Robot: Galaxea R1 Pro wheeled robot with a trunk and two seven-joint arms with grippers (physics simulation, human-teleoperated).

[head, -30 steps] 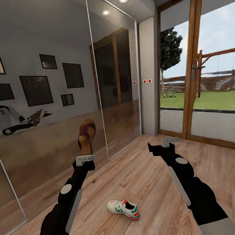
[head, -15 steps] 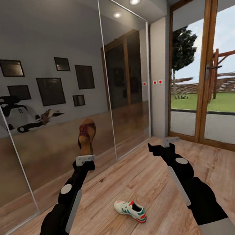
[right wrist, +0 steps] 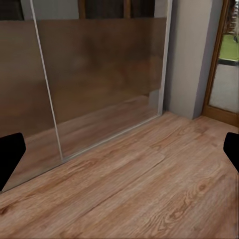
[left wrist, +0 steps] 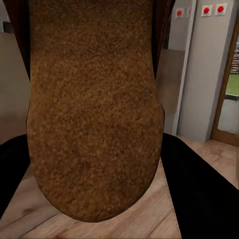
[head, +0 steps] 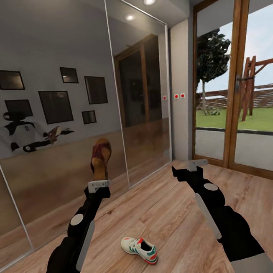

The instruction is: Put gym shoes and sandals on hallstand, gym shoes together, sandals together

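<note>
Wood-plank corridor floor by mirrored doors; left gripper grips sandal; right gripper spread.

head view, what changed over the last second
The camera swung, so mirrored wall, glass door and the white green-striped sneaker on the wood-plank floor shifted in frame; nothing itself visibly moved. Unchanged: left gripper holds the brown woven-strap sandal upright, right gripper open and empty.
</note>
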